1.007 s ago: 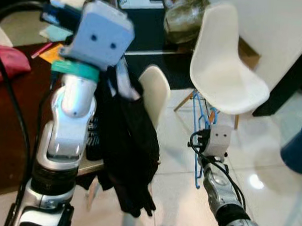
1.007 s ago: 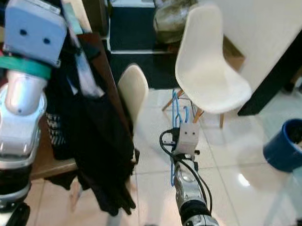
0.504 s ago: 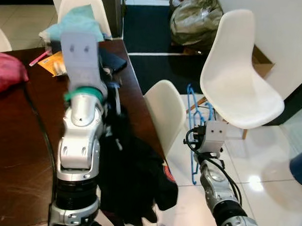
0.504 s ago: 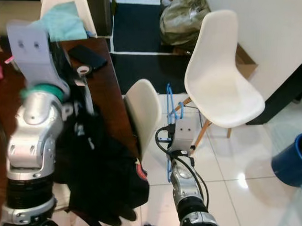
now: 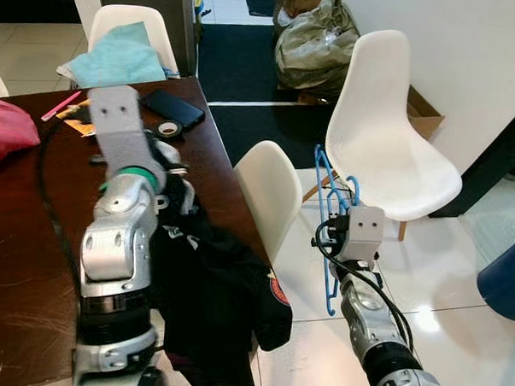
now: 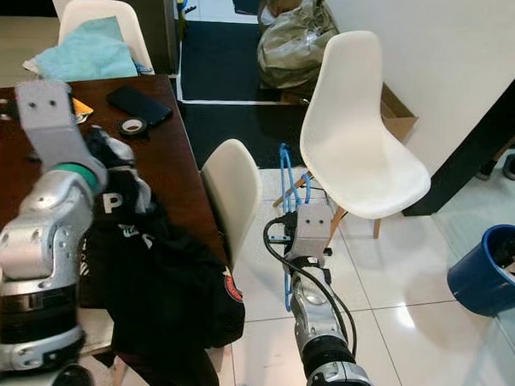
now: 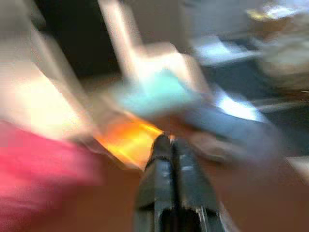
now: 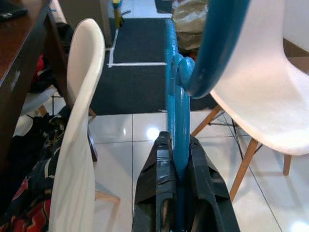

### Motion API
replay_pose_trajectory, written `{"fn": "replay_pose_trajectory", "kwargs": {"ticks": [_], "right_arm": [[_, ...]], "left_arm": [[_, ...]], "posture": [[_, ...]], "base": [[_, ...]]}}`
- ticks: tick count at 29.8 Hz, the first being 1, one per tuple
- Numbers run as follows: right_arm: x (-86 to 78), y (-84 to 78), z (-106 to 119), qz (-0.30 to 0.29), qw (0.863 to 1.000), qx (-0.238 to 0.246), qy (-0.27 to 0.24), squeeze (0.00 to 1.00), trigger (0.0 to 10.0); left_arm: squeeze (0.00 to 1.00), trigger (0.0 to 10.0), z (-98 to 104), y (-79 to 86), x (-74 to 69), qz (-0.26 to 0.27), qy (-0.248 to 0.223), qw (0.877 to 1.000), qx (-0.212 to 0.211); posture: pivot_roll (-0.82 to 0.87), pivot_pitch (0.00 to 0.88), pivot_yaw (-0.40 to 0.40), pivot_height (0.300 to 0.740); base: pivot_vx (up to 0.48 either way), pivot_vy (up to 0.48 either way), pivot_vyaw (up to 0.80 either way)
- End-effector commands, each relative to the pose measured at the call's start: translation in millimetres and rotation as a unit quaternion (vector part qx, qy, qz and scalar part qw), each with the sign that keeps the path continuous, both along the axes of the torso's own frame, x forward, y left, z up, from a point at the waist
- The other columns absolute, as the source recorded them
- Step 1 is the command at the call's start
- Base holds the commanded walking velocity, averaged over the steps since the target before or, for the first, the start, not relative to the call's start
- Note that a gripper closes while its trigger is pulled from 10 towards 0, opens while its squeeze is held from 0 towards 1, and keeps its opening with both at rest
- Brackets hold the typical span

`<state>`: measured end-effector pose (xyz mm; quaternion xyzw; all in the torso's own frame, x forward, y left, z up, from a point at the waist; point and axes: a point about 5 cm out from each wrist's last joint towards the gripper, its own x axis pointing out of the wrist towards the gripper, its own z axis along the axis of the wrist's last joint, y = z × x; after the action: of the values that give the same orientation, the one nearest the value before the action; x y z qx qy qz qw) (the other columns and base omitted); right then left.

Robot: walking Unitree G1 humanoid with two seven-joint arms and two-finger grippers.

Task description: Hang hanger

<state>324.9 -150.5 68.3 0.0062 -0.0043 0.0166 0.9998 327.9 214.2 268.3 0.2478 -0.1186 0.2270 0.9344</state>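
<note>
A blue hanger (image 5: 328, 215) stands upright over the tiled floor, between the two white chairs. My right gripper (image 8: 175, 141) is shut on its neck, and the hook (image 8: 212, 43) curves up just past the fingertips. My left arm (image 5: 119, 238) is raised over the brown table's near corner. A black garment (image 5: 214, 311) hangs from its wrist down past the table edge. In the blurred left wrist view my left gripper (image 7: 168, 141) has its fingers pressed together, pointing across the tabletop.
A small white chair (image 5: 274, 194) is tucked at the brown table (image 5: 25, 234), and a larger white chair (image 5: 388, 139) stands to its right. A phone (image 5: 171, 108), a tape roll (image 5: 167, 129) and a red bag lie on the table, and teal cloth lies on the white chair behind it. A blue bin (image 6: 489, 267) stands at right.
The camera view has shifted. My left arm has come down and away from the camera, and the black garment has sunk with it to the table's edge. The right gripper still holds the hanger.
</note>
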Motion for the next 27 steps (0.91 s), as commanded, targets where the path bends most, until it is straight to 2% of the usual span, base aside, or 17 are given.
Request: {"fn": "replay_pose_trajectory", "kwargs": {"ticks": [1, 2, 3, 5, 7, 9, 10, 11, 13, 14, 16, 17, 18, 19, 21, 23, 27], "right_arm": [[-0.3, -0.9, 1.0, 0.002, 1.000, -0.002, -0.002, 0.00, 10.0], [1.0, 1.0, 5.5, 0.011, 1.000, -0.009, -0.012, 0.00, 10.0], [2.4, 2.8, 10.2, 0.020, 0.999, -0.013, -0.022, 0.00, 10.0], [5.2, 4.5, 19.3, 0.033, 0.999, -0.018, -0.040, 0.00, 10.0], [5.2, 4.5, 19.3, 0.033, 0.999, -0.018, -0.040, 0.00, 10.0], [6.3, 3.4, 23.8, 0.035, 0.998, -0.017, -0.047, 0.00, 10.0], [6.3, 3.4, 23.8, 0.035, 0.998, -0.017, -0.047, 0.00, 10.0], [6.4, 2.9, 24.5, 0.035, 0.998, -0.017, -0.048, 0.00, 10.0], [6.4, 2.4, 24.9, 0.036, 0.998, -0.018, -0.048, 0.00, 10.0], [5.8, 3.1, 24.3, 0.038, 0.998, -0.019, -0.047, 0.00, 10.0], [5.8, 3.1, 24.3, 0.038, 0.998, -0.019, -0.047, 0.00, 10.0], [4.9, 4.3, 23.4, 0.042, 0.998, -0.019, -0.046, 0.00, 10.0], [4.9, 4.3, 23.4, 0.042, 0.998, -0.019, -0.046, 0.00, 10.0], [4.2, 5.3, 22.4, 0.046, 0.998, -0.020, -0.044, 0.00, 10.0], [4.2, 5.3, 22.4, 0.046, 0.998, -0.020, -0.044, 0.00, 10.0], [4.0, 6.3, 22.0, 0.051, 0.998, -0.021, -0.042, 0.00, 10.0], [5.0, 6.0, 23.5, 0.055, 0.997, -0.022, -0.041, 0.00, 10.0]], "left_arm": [[0.00, 10.0, 7.3, -10.1, 0.9, -0.004, -0.029, 0.998, 0.052], [0.00, 10.0, -6.6, -9.8, 10.1, -0.046, 0.035, 0.993, 0.105], [0.00, 10.0, -27.2, -11.1, 14.5, -0.093, 0.102, 0.984, 0.113], [0.00, 10.0, -73.4, -26.2, 9.0, -0.205, 0.216, 0.952, 0.073], [0.00, 10.0, -73.4, -26.2, 9.0, -0.205, 0.216, 0.952, 0.073], [0.00, 10.0, -92.3, -38.0, 0.5, -0.241, 0.241, 0.940, 0.019], [0.00, 10.0, -92.3, -38.0, 0.5, -0.241, 0.241, 0.940, 0.019], [0.55, 10.0, -97.0, -43.9, -2.4, -0.250, 0.234, 0.939, -0.030], [0.55, 10.0, -99.9, -47.7, -4.0, -0.256, 0.228, 0.937, -0.061], [1.00, 10.0, -96.1, -50.8, -4.9, -0.259, 0.204, 0.937, -0.115], [1.00, 10.0, -96.1, -50.8, -4.9, -0.259, 0.204, 0.937, -0.115], [1.00, 10.0, -87.7, -52.3, -4.9, -0.251, 0.173, 0.937, -0.173], [1.00, 10.0, -87.7, -52.3, -4.9, -0.251, 0.173, 0.937, -0.173], [1.00, 10.0, -74.2, -54.5, -5.7, -0.245, 0.131, 0.931, -0.236], [1.00, 10.0, -74.2, -54.5, -5.7, -0.245, 0.131, 0.931, -0.236], [1.00, 10.0, -55.5, -59.7, -17.1, -0.231, 0.075, 0.919, -0.312], [1.00, 10.0, -54.3, -50.1, -28.6, -0.181, 0.061, 0.938, -0.290]], "posture": [[0.09, 0.039, -0.004, 0.740], [0.09, 0.053, -0.013, 0.740], [0.09, 0.064, -0.018, 0.740], [0.09, 0.081, -0.023, 0.740], [0.09, 0.081, -0.023, 0.740], [0.09, 0.103, -0.031, 0.740], [0.09, 0.103, -0.031, 0.740], [0.09, 0.106, -0.033, 0.740], [0.09, 0.108, -0.036, 0.740], [0.09, 0.113, -0.040, 0.740], [0.09, 0.113, -0.040, 0.740], [0.09, 0.114, -0.043, 0.740], [0.09, 0.114, -0.043, 0.740], [0.10, 0.115, -0.047, 0.740], [0.10, 0.115, -0.047, 0.740], [0.10, 0.109, -0.052, 0.740], [0.10, 0.107, -0.061, 0.740]], "base": [[0.000, 0.000, 0.00], [0.000, 0.000, 0.00], [0.000, 0.000, 0.00], [0.000, 0.000, 0.00], [0.000, 0.000, 0.00], [0.000, 0.000, 0.00], [0.000, 0.000, 0.00], [0.000, 0.000, 0.00], [0.000, 0.000, 0.00], [0.000, 0.000, 0.00], [0.000, 0.000, 0.00], [0.000, 0.000, 0.00], [0.000, 0.000, 0.00], [0.000, 0.000, 0.00], [0.000, 0.000, 0.00], [0.000, 0.000, 0.00], [0.000, 0.000, 0.00]]}}
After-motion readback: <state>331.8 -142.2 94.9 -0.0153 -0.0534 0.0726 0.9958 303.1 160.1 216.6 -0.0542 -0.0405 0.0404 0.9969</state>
